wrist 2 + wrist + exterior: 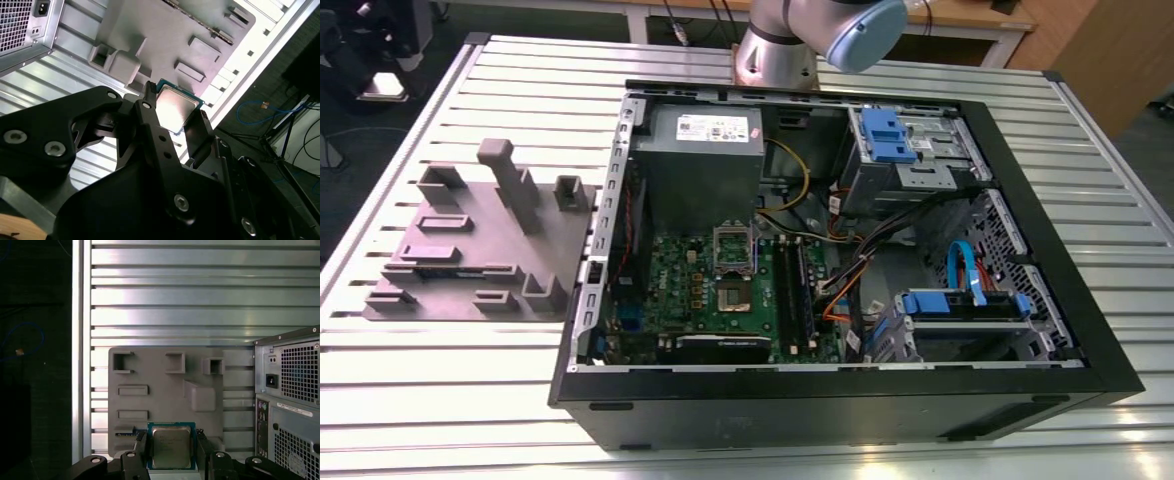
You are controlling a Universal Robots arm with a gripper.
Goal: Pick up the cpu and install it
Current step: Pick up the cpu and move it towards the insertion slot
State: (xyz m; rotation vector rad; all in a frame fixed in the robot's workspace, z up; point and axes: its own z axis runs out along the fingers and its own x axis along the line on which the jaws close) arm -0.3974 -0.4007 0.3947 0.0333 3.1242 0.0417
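The gripper [171,439] is clenched on the cpu [171,447]. One black finger [141,446] presses against one edge of the chip and the other finger presses against the opposite edge, so the chip sits squarely between them with its silver-grey top facing the camera. In the second wrist view the same grasp shows from the side: the cpu [176,111] is pinched between the two fingers of the gripper [175,104] and its thin green rim shows along the free edges. It is held in the air, touching nothing but the fingers. Past the fingertips, below the chip, lies the grey plastic fixture [165,390], with its raised blocks and shallow recesses, resting on the slatted metal table [175,300]. Off to one side of the gripper, just beside the fixture, stands the back of the computer case [290,390], with its vent grilles and power inlet. In the exterior view the arm [801,40] rises behind the open computer case [1067,330]. The green motherboard [700,300] lies flat inside the case, and the fixture [467,250] sits on the table [454,400] at the case's side, toward the exterior view's left.
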